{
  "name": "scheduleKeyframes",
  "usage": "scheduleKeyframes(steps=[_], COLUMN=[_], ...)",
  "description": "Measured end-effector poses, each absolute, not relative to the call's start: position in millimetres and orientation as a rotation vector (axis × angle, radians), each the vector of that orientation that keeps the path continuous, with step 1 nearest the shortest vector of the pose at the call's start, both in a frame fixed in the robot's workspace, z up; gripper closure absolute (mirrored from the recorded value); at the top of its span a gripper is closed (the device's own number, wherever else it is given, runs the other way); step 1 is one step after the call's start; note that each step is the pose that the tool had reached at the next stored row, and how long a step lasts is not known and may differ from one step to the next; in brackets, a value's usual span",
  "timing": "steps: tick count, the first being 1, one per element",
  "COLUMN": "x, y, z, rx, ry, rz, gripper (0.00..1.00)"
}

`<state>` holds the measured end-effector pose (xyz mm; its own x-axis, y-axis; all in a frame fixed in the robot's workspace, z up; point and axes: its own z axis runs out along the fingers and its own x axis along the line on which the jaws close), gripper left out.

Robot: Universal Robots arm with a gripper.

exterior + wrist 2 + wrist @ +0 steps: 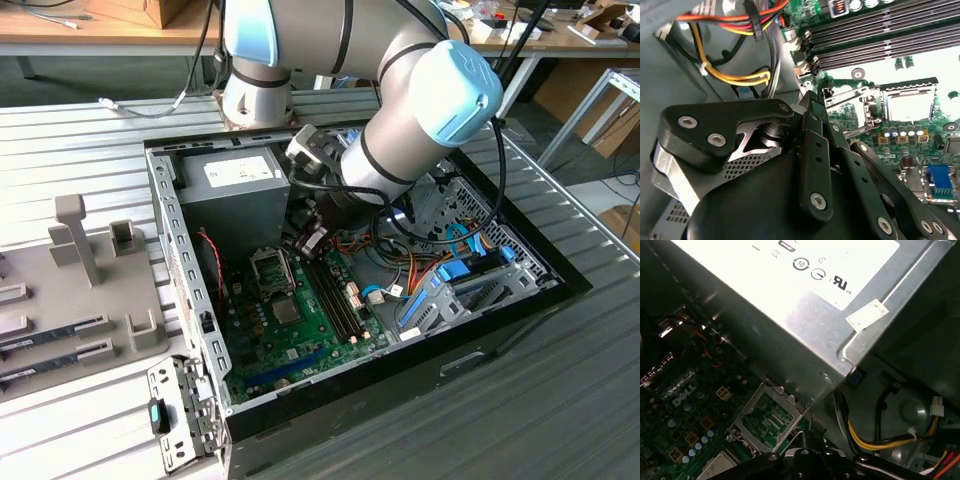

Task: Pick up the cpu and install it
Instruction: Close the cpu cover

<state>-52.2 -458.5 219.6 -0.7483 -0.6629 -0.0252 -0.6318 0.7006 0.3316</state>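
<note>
Grey slatted bench [80, 130] carrying an open computer case [500, 300]. Robot gripper [303, 243] reaches inside, its fingers [812, 165] drawn close together with nothing visible between them, just above the motherboard [300, 320]. The cpu [907, 105] lies seated in the socket [875, 107], near the fingertips, beside the grey power supply [235, 190]

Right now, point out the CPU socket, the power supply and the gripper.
CPU socket [272, 268]: exterior view, middle of the black square frame on the motherboard.
Power supply [232, 190]: exterior view, grey top face beside its white label.
Gripper [816, 107]: second wrist view, black fingertips above the motherboard.
</note>
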Motion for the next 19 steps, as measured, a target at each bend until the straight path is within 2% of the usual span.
scheduleKeyframes(steps=[4, 8, 19], x=[-51.4, -45.0, -43.8], y=[-458.5, -458.5, -457.6], z=[219.6, 219.6, 214.6], rx=[1.166, 1.200, 1.265], ry=[-2.763, -2.754, -2.714], rz=[-0.547, -0.678, -0.689], gripper=[0.89, 0.89, 0.89])
